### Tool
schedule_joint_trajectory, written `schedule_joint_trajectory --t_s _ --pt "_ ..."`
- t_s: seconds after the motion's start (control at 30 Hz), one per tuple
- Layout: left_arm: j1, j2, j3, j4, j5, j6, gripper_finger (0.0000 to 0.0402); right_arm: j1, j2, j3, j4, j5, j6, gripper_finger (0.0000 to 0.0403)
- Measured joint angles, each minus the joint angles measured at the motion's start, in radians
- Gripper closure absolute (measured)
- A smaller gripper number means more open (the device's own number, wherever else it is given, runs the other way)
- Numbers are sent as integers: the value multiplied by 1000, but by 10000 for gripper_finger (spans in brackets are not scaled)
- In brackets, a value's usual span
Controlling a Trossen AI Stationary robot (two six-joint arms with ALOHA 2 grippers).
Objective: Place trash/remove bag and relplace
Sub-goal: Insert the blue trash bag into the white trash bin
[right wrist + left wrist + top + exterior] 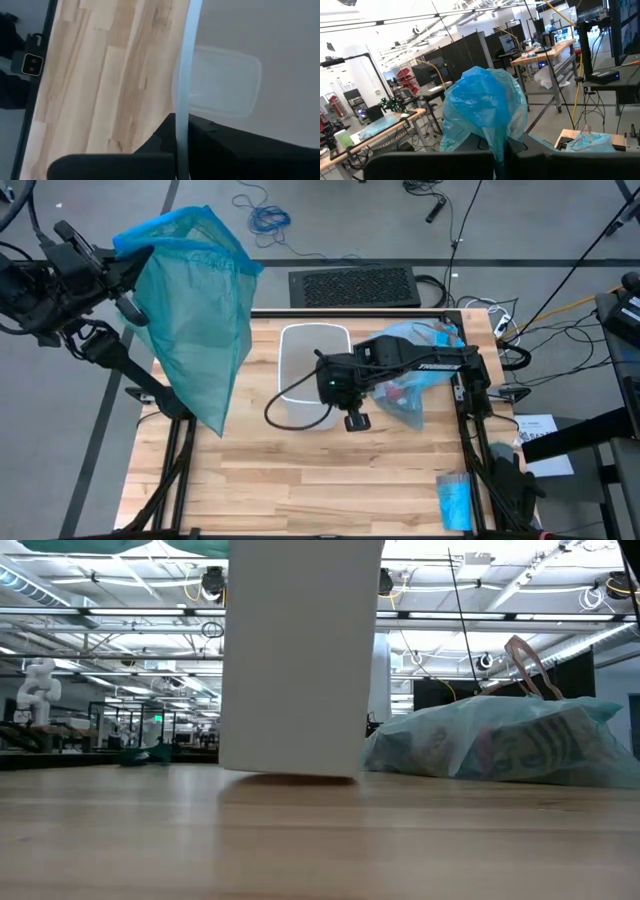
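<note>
While both tools clamp, left tool (128,272) on one teal bag (195,320), right tool (322,385) on one white bin (300,350).

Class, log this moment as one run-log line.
left claw: shut on teal bag, raised | right claw: shut on bin rim | full bag: beside bin

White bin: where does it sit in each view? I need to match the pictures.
High view: white bin at table centre, right pincer shut on its near rim.
Low view: tall white wall left of centre.
Left wrist view: not in it.
Right wrist view: rim and inside fill the right side.
Shared landmark: the filled bag beside the bin.
</note>
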Motion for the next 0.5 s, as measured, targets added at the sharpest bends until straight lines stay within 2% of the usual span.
schedule_joint_trajectory --t_s 0.23,0.5 --pt "0 0 0 -4 0 -2 402 6 0 0 3 3 2 397" --pt "0 0 0 -8 1 -2 402 6 -11 -1 38 -28 3 345"
